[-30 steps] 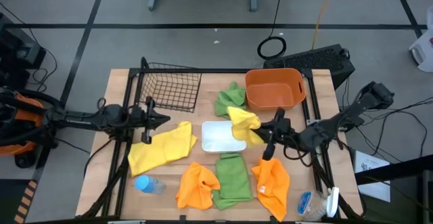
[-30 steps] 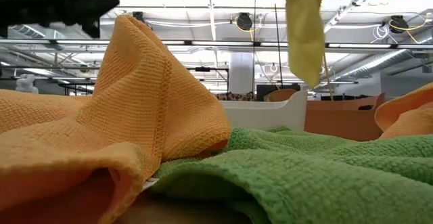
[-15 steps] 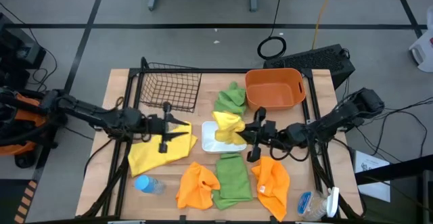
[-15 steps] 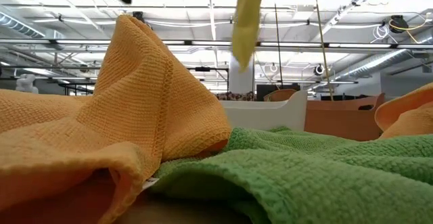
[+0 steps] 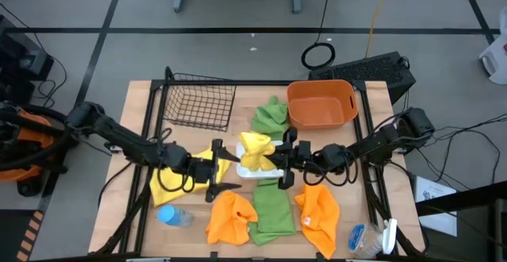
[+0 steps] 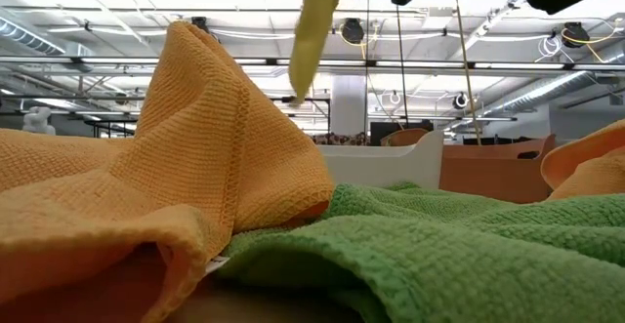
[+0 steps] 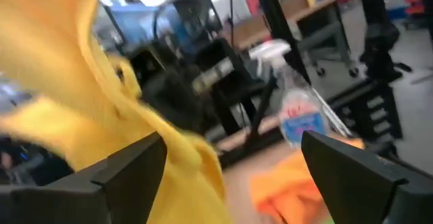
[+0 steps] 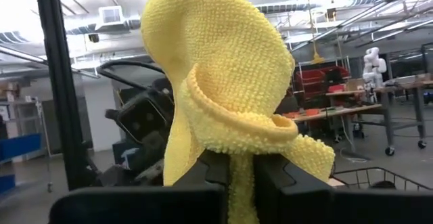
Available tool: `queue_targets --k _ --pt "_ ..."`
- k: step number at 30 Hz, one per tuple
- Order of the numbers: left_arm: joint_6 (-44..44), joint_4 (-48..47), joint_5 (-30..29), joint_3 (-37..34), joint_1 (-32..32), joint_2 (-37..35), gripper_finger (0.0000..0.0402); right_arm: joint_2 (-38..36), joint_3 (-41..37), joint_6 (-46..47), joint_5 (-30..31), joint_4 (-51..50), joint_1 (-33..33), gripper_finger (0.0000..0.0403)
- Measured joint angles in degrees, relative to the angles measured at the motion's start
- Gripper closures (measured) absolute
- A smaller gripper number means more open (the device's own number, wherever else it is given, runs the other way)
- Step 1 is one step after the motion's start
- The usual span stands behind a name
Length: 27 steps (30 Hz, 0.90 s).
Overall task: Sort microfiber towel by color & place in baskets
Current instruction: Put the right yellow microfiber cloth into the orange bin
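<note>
The wooden table point(image 5: 139, 135) holds three baskets. The white tray point(image 5: 249, 172) sits in the middle. The black wire basket point(image 5: 198, 104) stands beyond the tray, off to the left. The orange tub point(image 5: 321, 112) stands beyond it, off to the right. All three look empty.

No towel is sorted yet. One green towel point(image 5: 271, 116) lies just past the tray, between the two bigger baskets. The other green towel point(image 5: 274, 211) lies on the near side of the tray, between two orange towels point(image 5: 230, 216).

The first yellow towel point(image 5: 257, 146) hangs over the tray, pinched tight in the right claw point(image 5: 275, 158). A second ago it hung nearer the orange tub. Now it has come across, right above the tray. I think the tray is the yellow home, but the left claw may take hold of this towel next.

The second yellow towel point(image 5: 176, 181) lies flat, left of the tray. The left claw point(image 5: 221, 169) was squeezed closed and farther away. Now it has come close to the tray's left side and spread wide above that towel, holding nothing. It looks ready to grab the hanging one.
</note>
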Motion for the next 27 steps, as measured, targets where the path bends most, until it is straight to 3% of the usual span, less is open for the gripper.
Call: queue_targets --k 10,14,19,27 --pt "27.2 15.8 0.3 0.0 -5.7 9.1 0.0072 0.0 0.2 1.5 -1.1 0.0 0.8 0.0361" --pt "29.9 17.9 -0.5 1.7 -7.1 11.2 0.0073 1.4 0.2 1.5 0.3 1.0 0.7 0.0361" --pt "28.3 13.9 -16.1 6.8 -5.3 13.4 0.0073 3.8 2.6 1.5 0.4 2.3 -0.1 0.0360" --pt "26.0 14.6 -25.4 7.2 -4.2 14.5 0.0068 6.4 6.1 -0.1 1.0 1.9 -0.1 0.0360"
